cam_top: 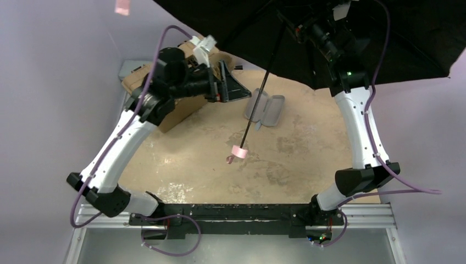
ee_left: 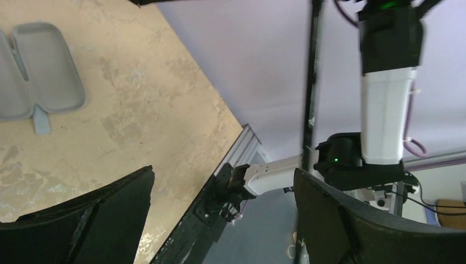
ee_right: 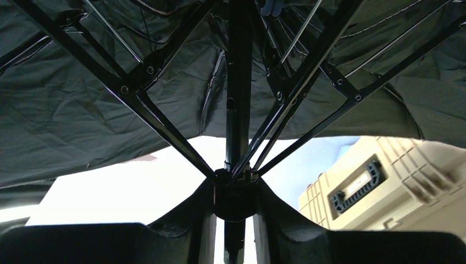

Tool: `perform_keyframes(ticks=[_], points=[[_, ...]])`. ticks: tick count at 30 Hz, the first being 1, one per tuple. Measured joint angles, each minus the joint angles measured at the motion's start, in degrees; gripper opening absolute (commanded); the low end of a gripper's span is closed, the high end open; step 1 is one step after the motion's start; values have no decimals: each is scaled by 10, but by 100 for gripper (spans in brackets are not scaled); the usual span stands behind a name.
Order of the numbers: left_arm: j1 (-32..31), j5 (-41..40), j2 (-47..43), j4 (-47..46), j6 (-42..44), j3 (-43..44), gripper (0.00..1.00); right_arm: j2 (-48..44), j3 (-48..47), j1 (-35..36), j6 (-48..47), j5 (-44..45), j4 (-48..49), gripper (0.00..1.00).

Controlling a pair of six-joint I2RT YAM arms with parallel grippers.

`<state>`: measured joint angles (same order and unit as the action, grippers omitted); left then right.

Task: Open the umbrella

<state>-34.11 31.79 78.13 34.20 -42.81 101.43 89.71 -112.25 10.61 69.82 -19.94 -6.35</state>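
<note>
The umbrella is spread open, and its black inner lining (cam_top: 384, 38) fills the top of the top view. Its thin black shaft (cam_top: 262, 91) slants down over the table to the small pink handle (cam_top: 239, 151), which hangs free. My right gripper (cam_top: 299, 27) is raised under the canopy. In the right wrist view the gripper (ee_right: 234, 206) is shut around the black runner (ee_right: 234, 192) on the shaft, where the ribs (ee_right: 165, 126) fan out. My left gripper (cam_top: 228, 82) is open and empty, left of the shaft and apart from it. It also shows open in the left wrist view (ee_left: 222, 179).
A brown box (cam_top: 137, 80) stands at the back left behind my left arm, and a tan hard-shell case shows in the right wrist view (ee_right: 384, 181). An open grey zip case (cam_top: 265, 110) lies on the tan table (cam_top: 308, 154), and shows in the left wrist view (ee_left: 38, 71).
</note>
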Motion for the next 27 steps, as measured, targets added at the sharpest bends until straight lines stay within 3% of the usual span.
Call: perform_keyframes(ticks=[7, 13, 23, 27], points=[[-68, -20, 77, 7, 11, 26, 85, 0, -3, 20, 14, -7, -1, 0], [-104, -10, 62, -22, 1, -8, 90, 8, -22, 21, 18, -8, 2, 0], [-66, -158, 1, 59, 5, 4, 93, -6, 17, 21, 17, -41, 12, 0], [-47, -146, -19, 32, 5, 7, 94, -16, 36, 21, 16, -50, 12, 0]])
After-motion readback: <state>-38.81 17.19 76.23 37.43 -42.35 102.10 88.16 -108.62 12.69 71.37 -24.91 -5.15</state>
